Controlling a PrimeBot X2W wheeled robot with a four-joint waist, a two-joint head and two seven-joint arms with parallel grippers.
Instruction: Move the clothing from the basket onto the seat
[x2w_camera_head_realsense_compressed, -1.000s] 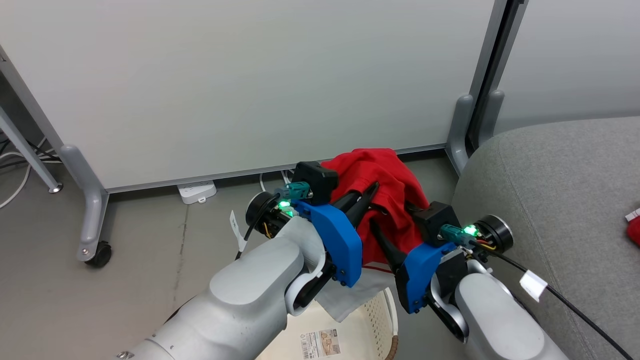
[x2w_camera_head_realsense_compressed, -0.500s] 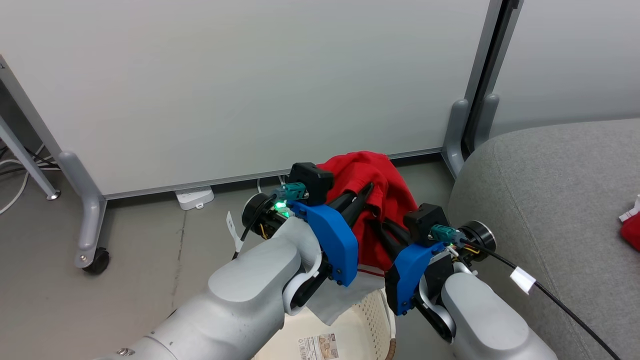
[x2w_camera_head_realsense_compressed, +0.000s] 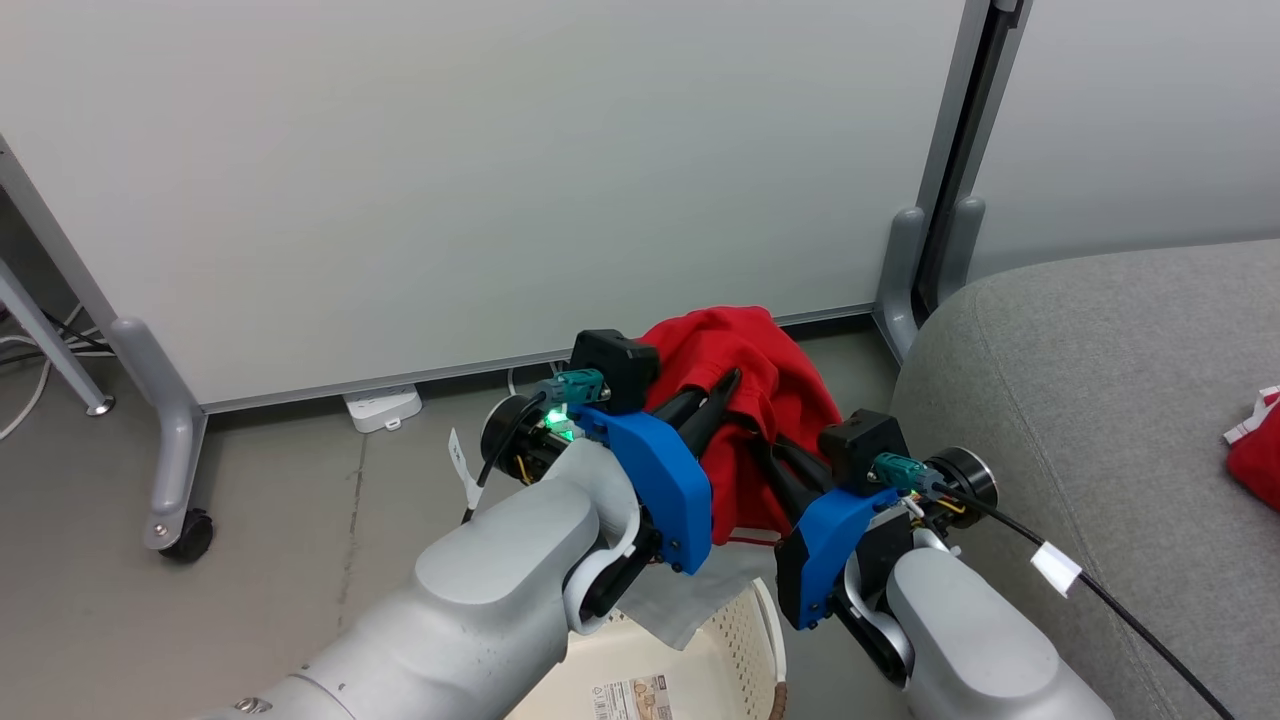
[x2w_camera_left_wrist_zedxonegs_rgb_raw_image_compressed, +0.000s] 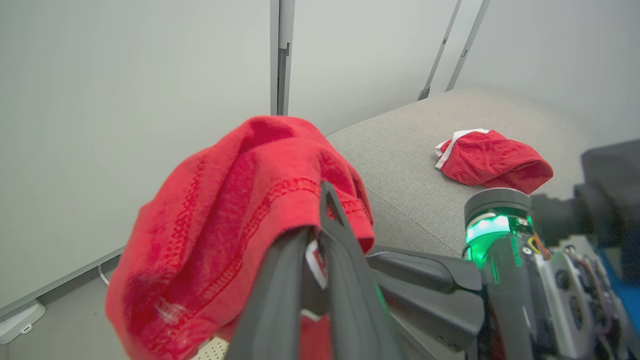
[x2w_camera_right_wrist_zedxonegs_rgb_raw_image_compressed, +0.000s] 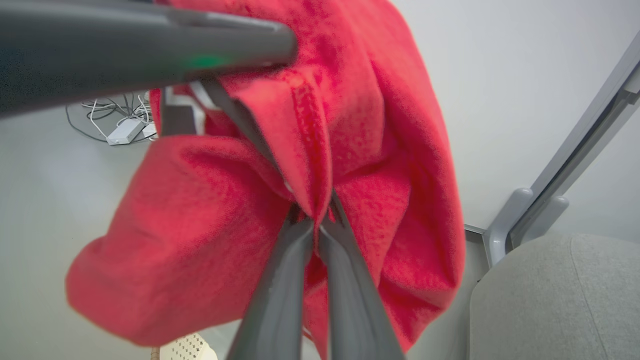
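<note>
While pinched by left gripper (x2w_camera_left_wrist_zedxonegs_rgb_raw_image_compressed: 322, 220) and right gripper (x2w_camera_right_wrist_zedxonegs_rgb_raw_image_compressed: 316, 227) (both clamped), red garment (x2w_camera_head_realsense_compressed: 775, 365) is draped over them; second garment (x2w_camera_left_wrist_zedxonegs_rgb_raw_image_compressed: 492, 160) on seat (x2w_camera_left_wrist_zedxonegs_rgb_raw_image_compressed: 405, 150) shown whole by left wrist.

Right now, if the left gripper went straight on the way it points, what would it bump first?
The left gripper would first meet the red garment it pinches, bunched over its tips. Past that cloth, probably the white wall panel, though depth is unclear.

The red soft garment (x2w_camera_head_realsense_compressed: 745, 360) hangs over the cream plastic basket (x2w_camera_head_realsense_compressed: 745, 640).
To their right is the grey fabric seat (x2w_camera_head_realsense_compressed: 1100, 380), the white-trimmed red garment (x2w_camera_head_realsense_compressed: 1258, 450) on it.
</note>
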